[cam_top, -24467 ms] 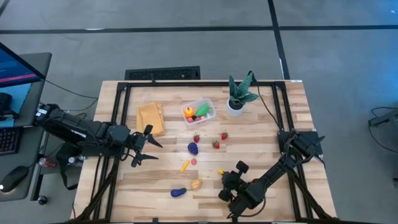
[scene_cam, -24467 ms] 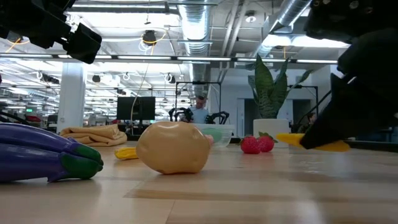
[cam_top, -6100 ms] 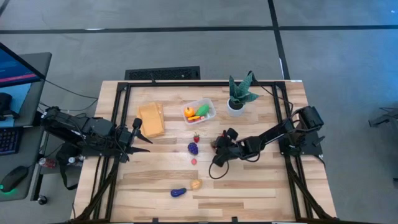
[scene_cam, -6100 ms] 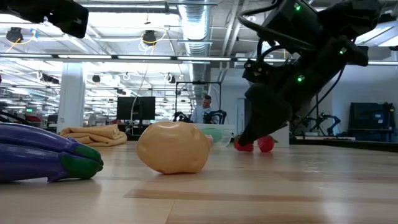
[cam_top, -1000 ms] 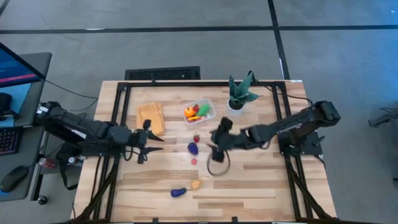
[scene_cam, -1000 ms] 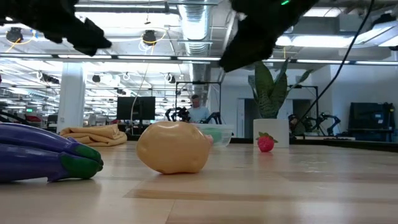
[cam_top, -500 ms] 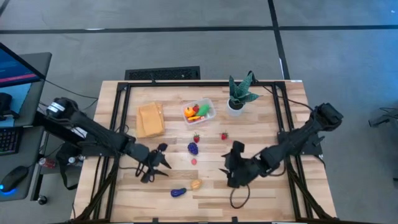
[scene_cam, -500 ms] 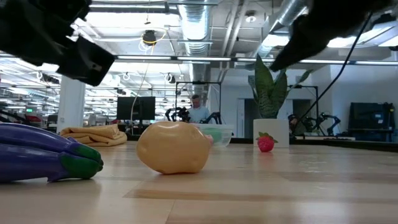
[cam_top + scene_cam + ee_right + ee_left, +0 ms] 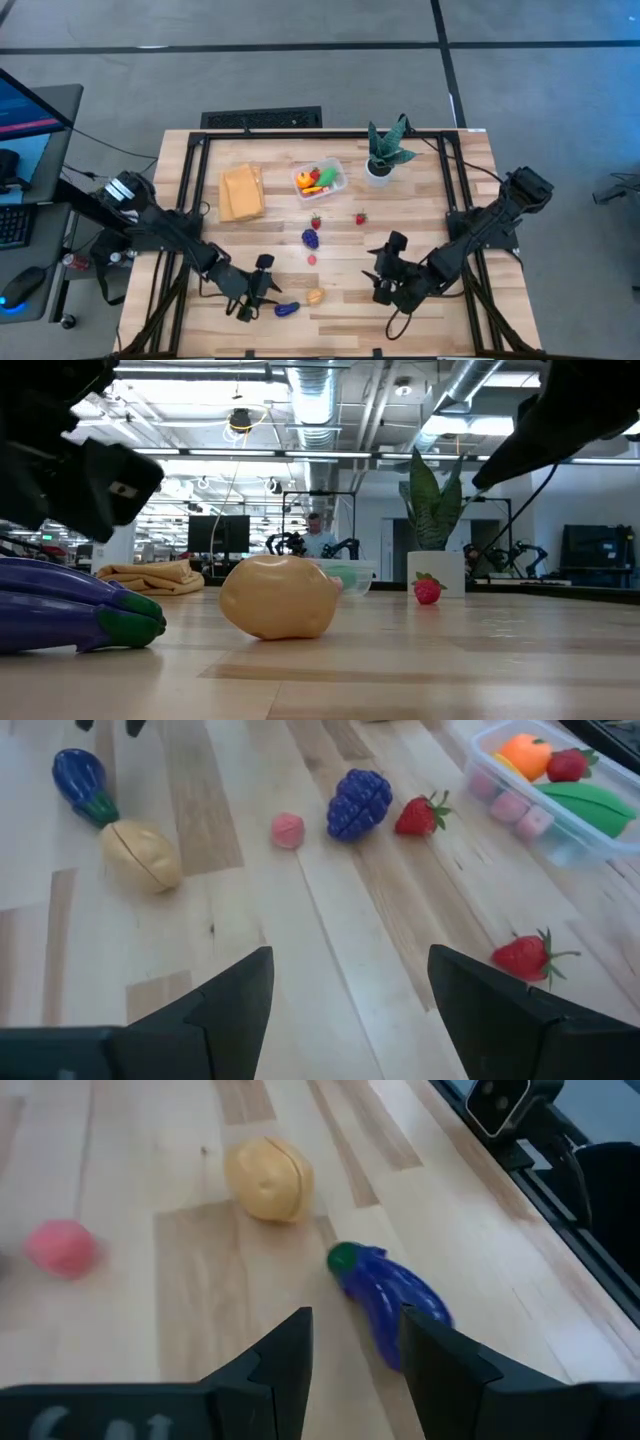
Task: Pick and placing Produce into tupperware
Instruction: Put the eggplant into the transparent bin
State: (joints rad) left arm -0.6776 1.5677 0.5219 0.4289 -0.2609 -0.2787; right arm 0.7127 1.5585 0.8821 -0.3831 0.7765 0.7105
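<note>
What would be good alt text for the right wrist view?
Past the open right gripper, toy produce lies on a wooden table: eggplant, tan potato, pink ball, grapes and two strawberries. The clear tub already holds several pieces.

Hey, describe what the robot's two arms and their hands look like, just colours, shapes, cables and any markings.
Both arms are dark, nearly black, built of jointed segments. The left arm carries a white patch near its base; the right arm is plain black with a black cable looping below its wrist. The left hand and right hand each end in two flat, matte-black fingers with angular, tapered tips.
</note>
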